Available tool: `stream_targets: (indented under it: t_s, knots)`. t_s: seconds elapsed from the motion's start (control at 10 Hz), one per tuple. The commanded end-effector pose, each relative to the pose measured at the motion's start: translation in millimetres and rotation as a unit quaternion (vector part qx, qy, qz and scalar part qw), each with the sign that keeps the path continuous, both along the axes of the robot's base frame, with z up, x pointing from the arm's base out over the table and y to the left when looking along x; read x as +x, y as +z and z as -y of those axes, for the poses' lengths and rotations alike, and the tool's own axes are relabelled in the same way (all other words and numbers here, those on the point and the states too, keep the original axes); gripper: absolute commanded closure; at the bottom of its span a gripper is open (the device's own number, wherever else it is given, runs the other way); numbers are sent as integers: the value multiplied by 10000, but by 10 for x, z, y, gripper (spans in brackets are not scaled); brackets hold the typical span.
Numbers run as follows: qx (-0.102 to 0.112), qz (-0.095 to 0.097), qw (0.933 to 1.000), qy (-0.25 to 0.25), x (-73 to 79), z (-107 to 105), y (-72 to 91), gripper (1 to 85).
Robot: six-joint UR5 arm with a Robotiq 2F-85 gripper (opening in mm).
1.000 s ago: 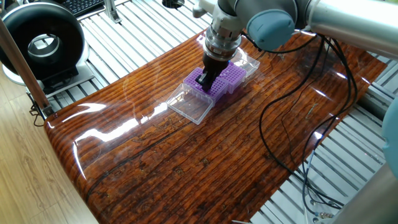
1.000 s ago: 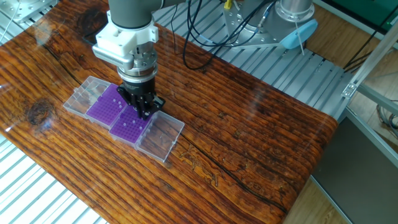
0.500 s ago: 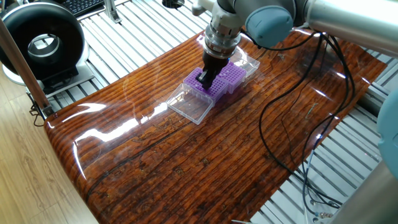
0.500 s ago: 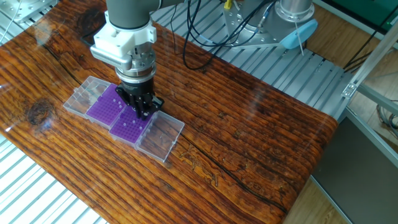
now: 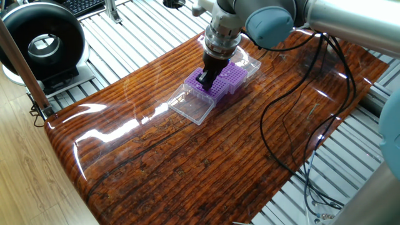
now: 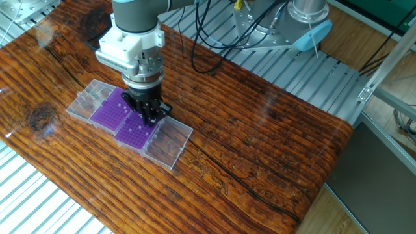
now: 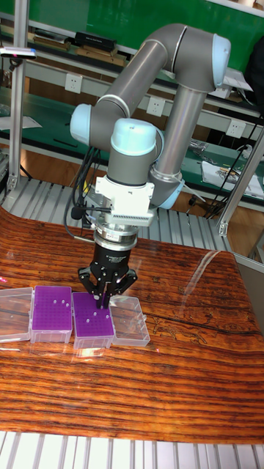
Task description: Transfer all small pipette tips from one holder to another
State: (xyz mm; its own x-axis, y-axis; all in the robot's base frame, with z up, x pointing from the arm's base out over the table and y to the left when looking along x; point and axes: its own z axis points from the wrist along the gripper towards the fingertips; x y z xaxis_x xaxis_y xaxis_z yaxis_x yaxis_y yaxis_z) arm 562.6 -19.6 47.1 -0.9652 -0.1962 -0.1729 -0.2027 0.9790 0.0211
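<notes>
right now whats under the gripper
The gripper hangs over a purple rack holding a few white tips. Its fingers cover the holes directly beneath, so any tip there is hidden.

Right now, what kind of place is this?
Probably a lab or robotics workshop: a UR5 arm works over purple pipette-tip racks on a wooden table, with workbenches behind.

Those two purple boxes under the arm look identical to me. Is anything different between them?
The gripper hangs right over the near rack; the far rack has nothing above it. In the tall view, the near rack shows several white tips, the far rack about as many. Both are oblong, purple and finely holed, each with a clear lid folded open beside it.
</notes>
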Motion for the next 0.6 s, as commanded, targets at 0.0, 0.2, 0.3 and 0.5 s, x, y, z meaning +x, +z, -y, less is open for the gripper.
stream_targets:
  t_s: [0.0, 0.2, 0.3, 0.5]
  knots:
    - [51, 33, 10000, -36, 18, -18, 8, 657]
    - [64, 41, 10000, -21, 20, -16, -7, 660]
    - [64, 41, 10000, -21, 19, -12, -12, 663]
    - [70, 41, 10000, -14, 18, -12, -20, 667]
